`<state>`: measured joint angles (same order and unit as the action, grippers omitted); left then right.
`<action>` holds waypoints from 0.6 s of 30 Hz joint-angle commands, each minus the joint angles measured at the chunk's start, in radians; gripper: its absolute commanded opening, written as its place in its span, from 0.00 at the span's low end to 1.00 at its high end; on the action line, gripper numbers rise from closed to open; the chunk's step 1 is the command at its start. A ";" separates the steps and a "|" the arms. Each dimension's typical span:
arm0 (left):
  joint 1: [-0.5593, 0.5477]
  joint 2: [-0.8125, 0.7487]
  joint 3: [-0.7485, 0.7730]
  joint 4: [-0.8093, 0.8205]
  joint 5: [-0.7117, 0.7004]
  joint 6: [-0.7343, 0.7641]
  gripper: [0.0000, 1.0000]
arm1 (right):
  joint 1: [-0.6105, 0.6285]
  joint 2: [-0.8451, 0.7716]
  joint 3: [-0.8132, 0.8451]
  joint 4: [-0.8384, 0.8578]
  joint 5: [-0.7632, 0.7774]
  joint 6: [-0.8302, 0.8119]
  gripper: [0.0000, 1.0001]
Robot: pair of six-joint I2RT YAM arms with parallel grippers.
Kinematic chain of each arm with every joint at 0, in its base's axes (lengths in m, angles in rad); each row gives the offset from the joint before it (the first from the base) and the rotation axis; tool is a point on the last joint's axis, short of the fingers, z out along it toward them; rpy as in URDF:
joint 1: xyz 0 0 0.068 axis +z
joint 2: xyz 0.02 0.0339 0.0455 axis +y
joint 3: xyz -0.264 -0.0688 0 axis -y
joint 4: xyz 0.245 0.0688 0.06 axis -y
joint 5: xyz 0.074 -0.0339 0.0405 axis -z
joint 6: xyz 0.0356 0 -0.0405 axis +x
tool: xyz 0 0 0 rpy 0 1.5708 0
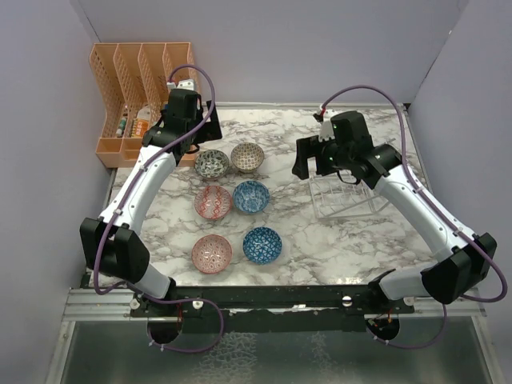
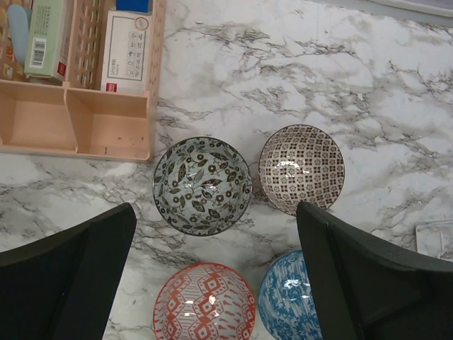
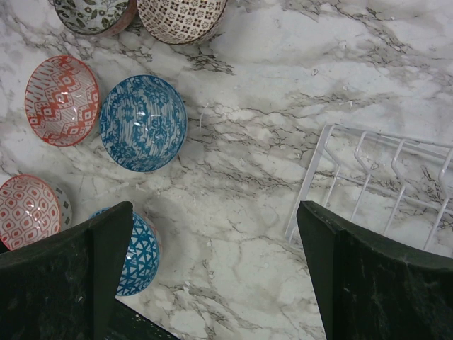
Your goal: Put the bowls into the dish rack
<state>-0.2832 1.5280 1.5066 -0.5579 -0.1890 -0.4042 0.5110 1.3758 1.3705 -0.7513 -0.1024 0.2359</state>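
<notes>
The left gripper (image 2: 216, 212) points straight down, its jaws spread wide. The right gripper (image 3: 214, 212) hangs likewise, jaws wide apart. The left arm (image 1: 144, 184) and right arm (image 1: 416, 200) reach forward, elbows bent outward.

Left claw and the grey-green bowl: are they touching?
Apart. The left wrist view shows bare marble between the grey-green bowl and both fingers of the open left claw.

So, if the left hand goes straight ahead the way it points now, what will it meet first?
Most likely the grey-green ceramic bowl with the leaf pattern. It lies almost centred in the gap of the open left hand, with nothing above it. How far below it lies is unclear.
</notes>
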 commanded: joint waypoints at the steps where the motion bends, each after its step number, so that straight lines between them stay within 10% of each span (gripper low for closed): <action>1: -0.003 -0.021 0.031 0.034 0.079 0.078 0.99 | 0.007 -0.024 0.052 -0.024 0.049 0.012 0.99; 18: -0.024 -0.146 -0.220 0.335 0.458 0.038 0.99 | 0.007 -0.054 0.054 -0.048 0.127 0.032 0.99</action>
<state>-0.2840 1.3846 1.3327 -0.3141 0.1238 -0.3237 0.5114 1.3499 1.4124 -0.7937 -0.0189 0.2581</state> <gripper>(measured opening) 0.992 0.994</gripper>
